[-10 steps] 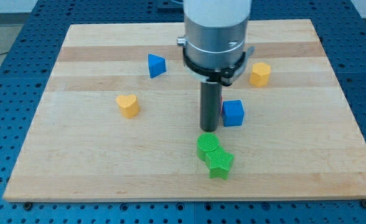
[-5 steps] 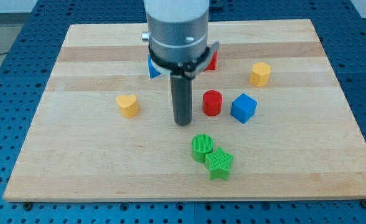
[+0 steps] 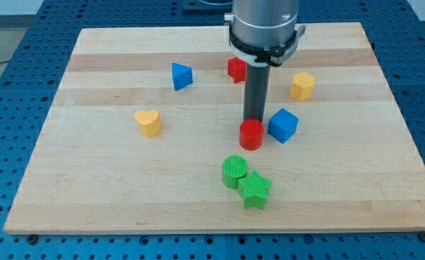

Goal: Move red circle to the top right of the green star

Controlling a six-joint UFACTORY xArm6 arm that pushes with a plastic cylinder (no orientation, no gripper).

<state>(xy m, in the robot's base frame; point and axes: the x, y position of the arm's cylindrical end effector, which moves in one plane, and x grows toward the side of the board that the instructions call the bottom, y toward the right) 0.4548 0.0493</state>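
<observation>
Sitting near the middle of the pale wooden tabletop (image 3: 89, 180), the red circle — a short red ribbed plastic cylinder (image 3: 251, 134) — lies just toward the view's top of the green pair, with the green ribbed star block (image 3: 255, 190) below it and almost straight down the view. My tip (image 3: 254, 120) is at the circle's far edge, on the side toward the view's top, touching it or very nearly so; the rod hides the exact contact. So the circle lies from the tip toward the view's bottom, which is the relation the coming push turns on. There is no hand on this arm, only the bare rod, so nothing is clasped or let go. In my judgement the circle needs to end a little more to the view's right — a push from its left side would serve better than 1 from above. The blue cube (image 3: 282, 125) stands just beside the circle on the view's right and may get nudged. The round green ribbed block (image 3: 235, 170) touches the star's upper left.
</observation>
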